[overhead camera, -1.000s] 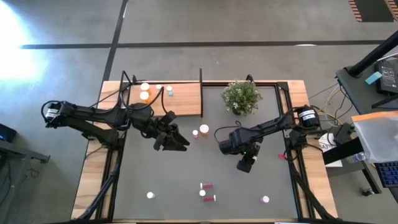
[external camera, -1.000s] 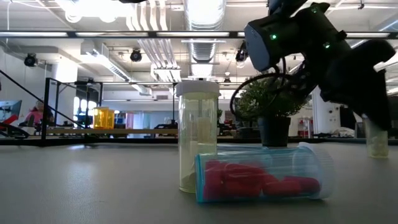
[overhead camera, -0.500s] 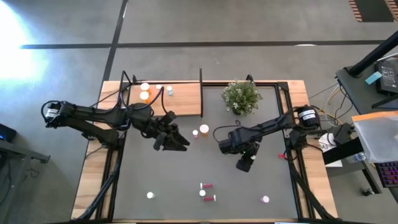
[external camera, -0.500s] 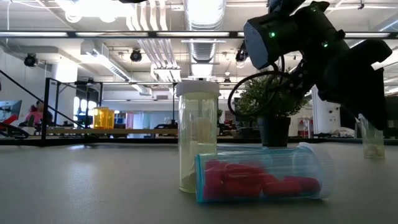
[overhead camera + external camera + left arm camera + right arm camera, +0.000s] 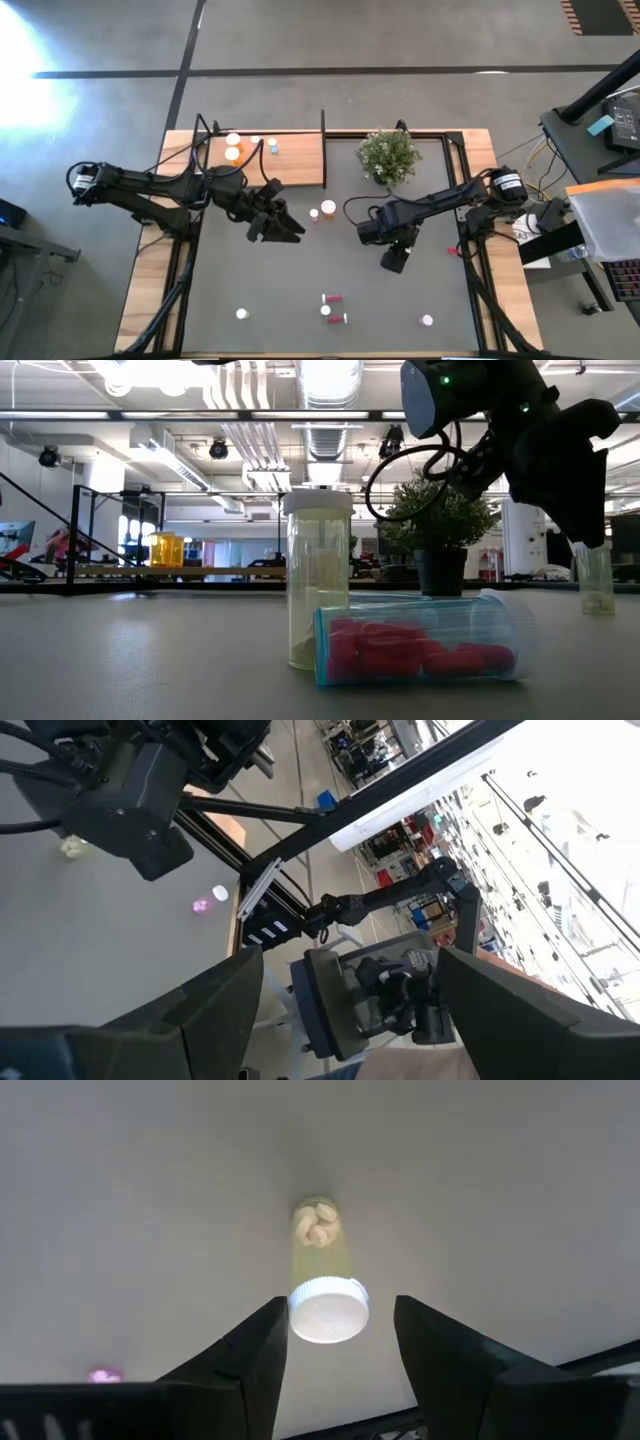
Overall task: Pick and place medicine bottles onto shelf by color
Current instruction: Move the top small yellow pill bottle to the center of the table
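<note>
right gripper (image 5: 393,262) opened, lifted off yellow bottle (image 5: 324,1276).

Counting off: two arms (image 5: 150,190). One shelf (image 5: 300,160), four bottles (image 5: 232,153) standing on it. Out on the one mat (image 5: 280,280), some eight more bottles visible from above, two of them red and lying flat. One potted plant (image 5: 387,155).

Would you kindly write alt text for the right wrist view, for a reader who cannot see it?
A small yellow medicine bottle with a white cap stands upright on the dark grey table mat, seen from above between the open fingers of the right tool. A blurred pink bottle sits farther off on the mat.
</note>
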